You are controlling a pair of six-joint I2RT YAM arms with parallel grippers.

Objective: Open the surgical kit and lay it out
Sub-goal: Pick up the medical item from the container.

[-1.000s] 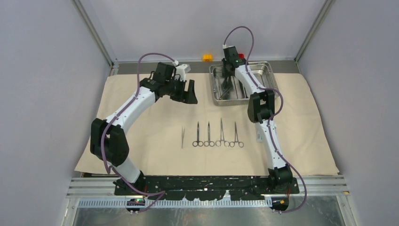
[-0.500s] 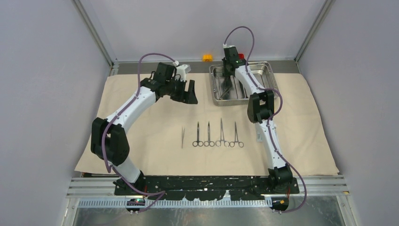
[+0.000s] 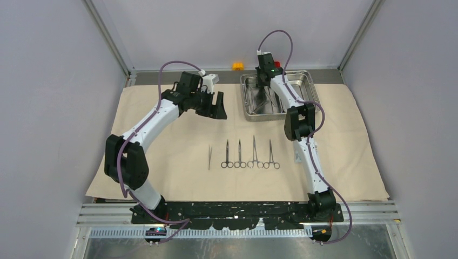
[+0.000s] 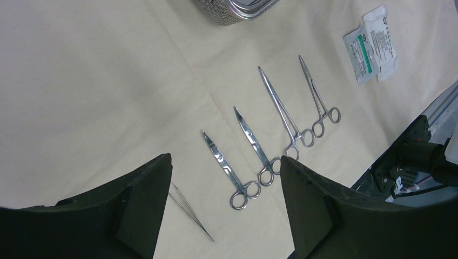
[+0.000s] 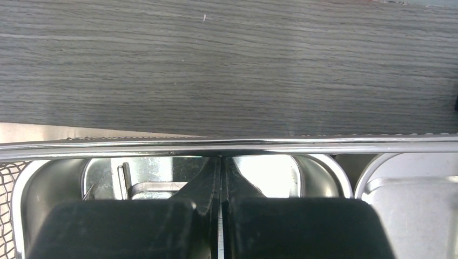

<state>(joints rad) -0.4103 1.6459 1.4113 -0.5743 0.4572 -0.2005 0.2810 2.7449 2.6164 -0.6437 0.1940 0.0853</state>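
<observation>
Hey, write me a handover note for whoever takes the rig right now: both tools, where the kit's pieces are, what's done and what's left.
Left tool: open, empty, hovering over the cloth left of the tray.
Right tool: shut, down in the tray's left compartment. A thin bright sliver shows between its fingers, possibly an instrument, not certain.
Done: cloth spread flat; tweezers and four ring-handled instruments laid in a row at mid-cloth; two packets on the cloth to their right.
Left: steel pieces in the tray's left compartment are not yet laid out; probably lift them out and add them to the row.
</observation>
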